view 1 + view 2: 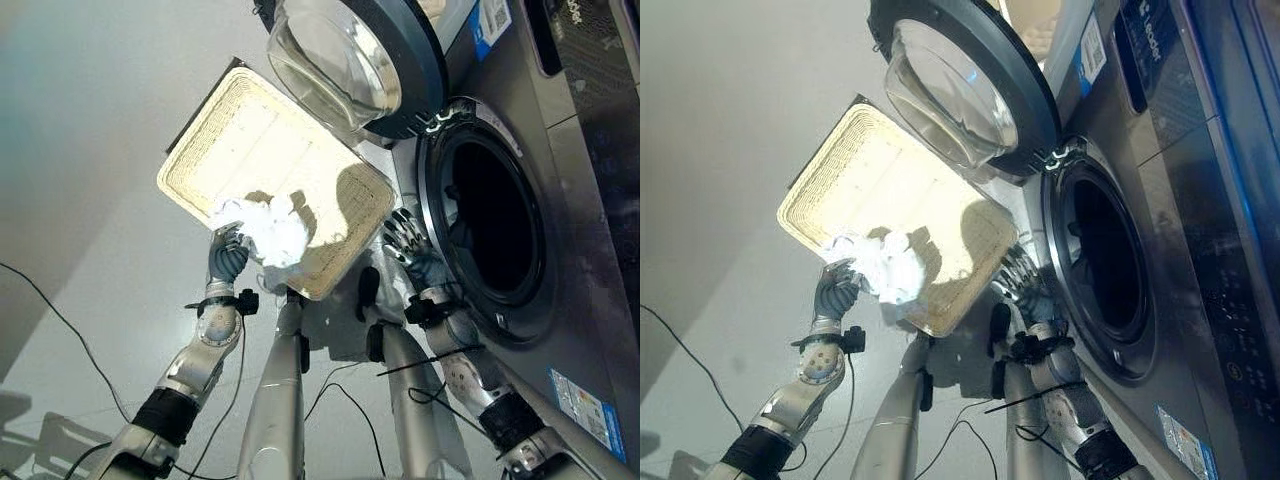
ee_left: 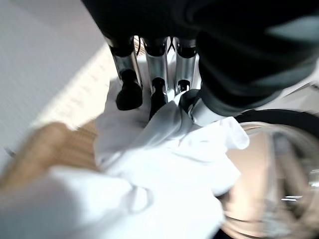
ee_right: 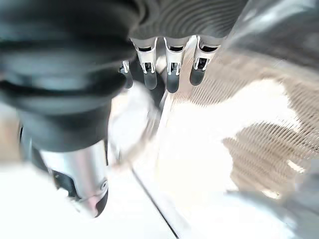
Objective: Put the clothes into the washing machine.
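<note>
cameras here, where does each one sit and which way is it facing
Left eye view: on the head, looking down at the basket, the white cloth and the washing machine; both arms show.
Right eye view: beside it, same scene.
Left wrist view: on the left wrist, along the left hand curled on the cloth.
Right wrist view: on the right wrist, along the right hand toward the basket.
All four share the basket.

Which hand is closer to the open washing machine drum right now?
Right. The right hand hovers just beside the round drum opening, between it and the woven basket. The left hand is across the basket, fingers closed on white cloth.
</note>
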`<state>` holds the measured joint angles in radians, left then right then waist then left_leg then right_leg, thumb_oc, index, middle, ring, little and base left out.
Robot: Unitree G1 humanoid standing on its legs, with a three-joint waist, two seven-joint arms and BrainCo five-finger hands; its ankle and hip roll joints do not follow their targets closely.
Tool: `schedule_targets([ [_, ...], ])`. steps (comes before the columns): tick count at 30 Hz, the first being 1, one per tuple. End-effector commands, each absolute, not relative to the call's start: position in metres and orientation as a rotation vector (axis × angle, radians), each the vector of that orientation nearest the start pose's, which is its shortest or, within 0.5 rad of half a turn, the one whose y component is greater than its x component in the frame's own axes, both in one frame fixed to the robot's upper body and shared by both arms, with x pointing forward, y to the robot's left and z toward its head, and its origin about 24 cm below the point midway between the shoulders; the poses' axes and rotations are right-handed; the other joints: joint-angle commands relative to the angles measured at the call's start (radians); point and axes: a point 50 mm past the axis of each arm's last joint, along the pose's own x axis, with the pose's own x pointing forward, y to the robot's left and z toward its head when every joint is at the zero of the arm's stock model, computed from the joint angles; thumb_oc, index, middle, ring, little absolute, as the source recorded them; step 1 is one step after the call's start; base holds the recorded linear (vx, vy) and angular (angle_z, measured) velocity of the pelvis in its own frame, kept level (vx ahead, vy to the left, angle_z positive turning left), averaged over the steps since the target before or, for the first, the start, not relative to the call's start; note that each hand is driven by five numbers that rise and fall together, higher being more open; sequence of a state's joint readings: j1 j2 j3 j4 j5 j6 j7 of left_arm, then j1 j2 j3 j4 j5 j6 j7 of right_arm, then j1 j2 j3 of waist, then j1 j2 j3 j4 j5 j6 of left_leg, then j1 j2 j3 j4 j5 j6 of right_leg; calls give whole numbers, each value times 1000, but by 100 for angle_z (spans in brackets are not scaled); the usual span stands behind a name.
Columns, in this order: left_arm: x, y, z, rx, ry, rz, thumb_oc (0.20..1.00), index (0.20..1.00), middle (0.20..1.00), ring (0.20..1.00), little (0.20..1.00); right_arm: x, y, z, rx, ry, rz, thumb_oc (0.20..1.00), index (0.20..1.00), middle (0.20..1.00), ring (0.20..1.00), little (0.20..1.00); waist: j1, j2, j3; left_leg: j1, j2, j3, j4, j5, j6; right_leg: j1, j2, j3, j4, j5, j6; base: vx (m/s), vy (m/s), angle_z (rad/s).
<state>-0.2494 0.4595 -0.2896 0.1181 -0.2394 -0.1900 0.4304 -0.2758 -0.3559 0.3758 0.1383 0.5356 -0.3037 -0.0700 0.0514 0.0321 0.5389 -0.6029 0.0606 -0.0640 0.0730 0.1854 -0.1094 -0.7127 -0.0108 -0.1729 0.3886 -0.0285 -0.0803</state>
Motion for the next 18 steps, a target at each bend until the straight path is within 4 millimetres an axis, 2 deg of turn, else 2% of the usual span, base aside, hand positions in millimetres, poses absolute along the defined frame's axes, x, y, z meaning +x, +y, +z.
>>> schedule_targets([
  [1, 285, 169, 123, 61, -414, -78, 200, 200, 200, 200, 200, 286, -123, 114, -4, -373, 381, 1000, 1000, 1000, 1000, 1000, -15, 33, -19, 1, -72, 34, -37, 8, 63, 80, -9, -4, -77, 25, 102, -43, -26, 2],
  [4, 279, 158, 134, -4, -451, -239, 200, 200, 200, 200, 200, 294, -116, 122, -115, -348, 450, 1000, 1000, 1000, 1000, 1000, -7, 32, -19, 6, -73, 38, -44, 10, 66, 92, -11, -9, -105, 41, 106, -59, -26, 0],
  [7, 278, 153, 141, -22, -476, -318, 200, 200, 200, 200, 200, 301, -114, 115, -185, -246, 455, 1000, 1000, 1000, 1000, 1000, -4, 30, -19, 12, -75, 34, -47, 9, 66, 100, -12, -13, -115, 45, 107, -21, -6, 0],
  [9, 276, 145, 151, -21, -504, -373, 200, 200, 200, 200, 200, 305, -109, 118, -278, -250, 475, 1000, 1000, 1000, 1000, 1000, 1, 26, -19, 18, -75, 32, -56, 10, 71, 106, -13, -14, -124, 50, 108, -29, -39, 1],
  [18, 276, 125, 160, -105, -463, -630, 200, 200, 200, 200, 200, 312, -96, 120, -298, -218, 542, 1000, 1000, 1000, 1000, 1000, 9, 22, -19, 24, -82, 24, -58, 8, 78, 113, -19, -19, -133, 62, 109, -11, -10, 7],
])
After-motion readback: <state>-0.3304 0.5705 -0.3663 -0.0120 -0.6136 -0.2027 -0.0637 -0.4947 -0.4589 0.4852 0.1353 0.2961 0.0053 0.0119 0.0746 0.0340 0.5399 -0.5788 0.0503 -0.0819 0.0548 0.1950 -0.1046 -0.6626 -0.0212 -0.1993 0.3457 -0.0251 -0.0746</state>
